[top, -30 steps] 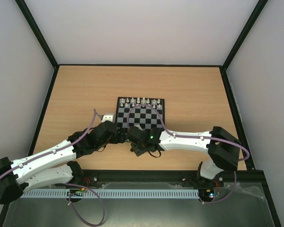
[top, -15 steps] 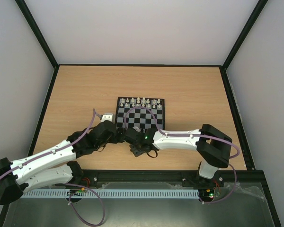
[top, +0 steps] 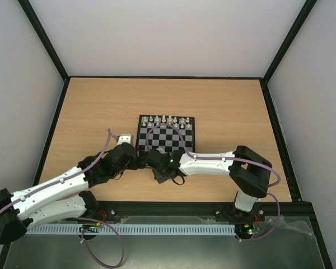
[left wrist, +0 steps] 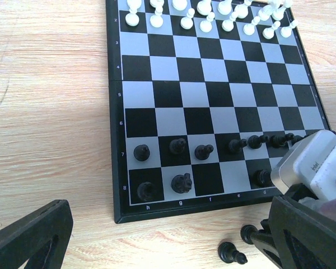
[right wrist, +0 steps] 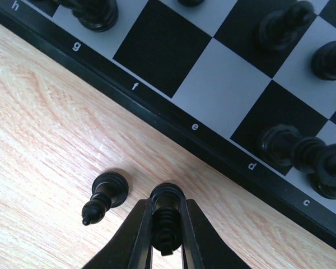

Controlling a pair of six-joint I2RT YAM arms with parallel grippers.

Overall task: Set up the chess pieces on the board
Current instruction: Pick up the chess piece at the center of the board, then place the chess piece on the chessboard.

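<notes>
Two chess pieces (right wrist: 105,196): off board (left wrist: 173,210), on worktop, near-edge side
Right pincer (right wrist: 167,224): narrow, gripping one
Left pincer (left wrist: 168,224): wide, nothing held
Progress: most black men placed; e, f back squares bare

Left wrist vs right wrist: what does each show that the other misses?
Only left wrist: the whole board, white pieces on the far rows, the black pawns lined along rank 7.
Only right wrist: a close look at the right gripper clamped on a black piece over the table, just off the board.
Both: the board's near edge with file letters, back-rank pieces, and a loose black piece beside the gripped one.
</notes>
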